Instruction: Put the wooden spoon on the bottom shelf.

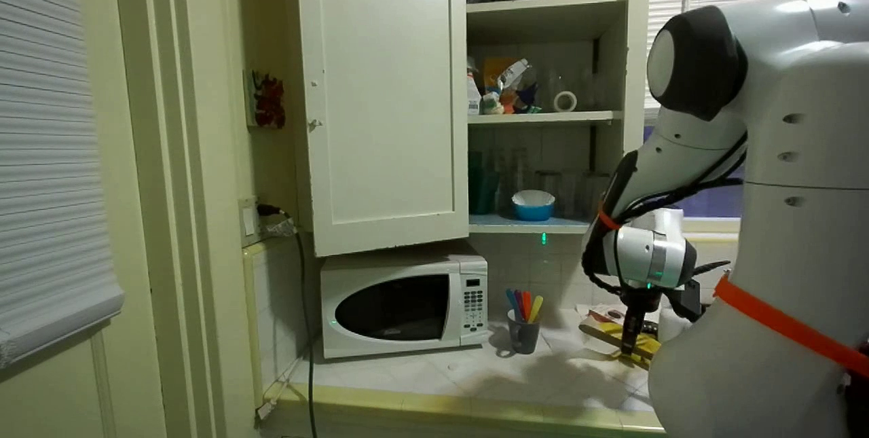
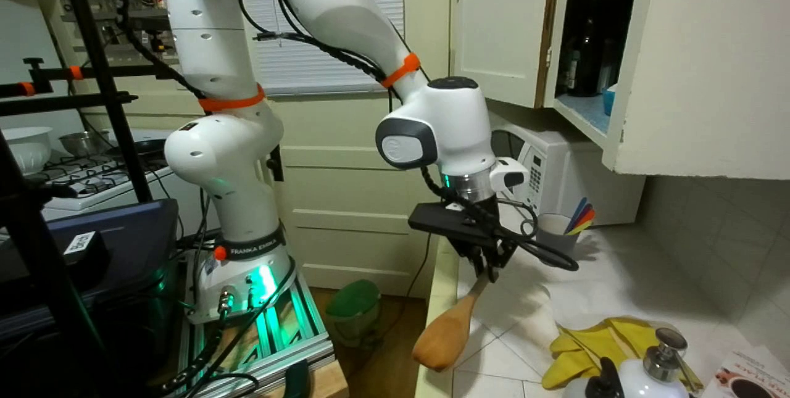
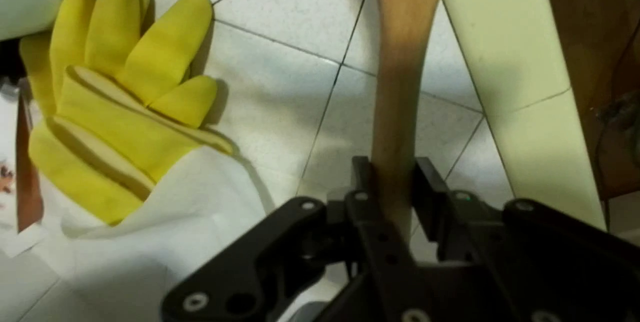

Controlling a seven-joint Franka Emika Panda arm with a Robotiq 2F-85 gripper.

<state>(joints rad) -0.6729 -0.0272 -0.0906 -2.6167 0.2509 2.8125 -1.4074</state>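
A tiled surface (image 1: 421, 377) is carrying a microwave (image 1: 400, 309) near one corner, a grey cup (image 1: 523, 337) just beside it; yellow gloves (image 3: 120, 122), touching a white sheet (image 3: 200, 197), are lying nearer the yellow-trimmed edge than a printed box (image 2: 765, 370) and a pump bottle (image 2: 654, 381).

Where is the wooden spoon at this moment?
The wooden spoon is in the pincer, held by its handle: in the wrist view it runs right of centre, with yellow gloves to its left and the pale counter edge to its right.

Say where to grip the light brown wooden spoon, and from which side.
The slim handle of the spoon, from above, squeezed across its width, seems best: the black, two-fingered claw holds it so; the broad, rounded bowl may slip.
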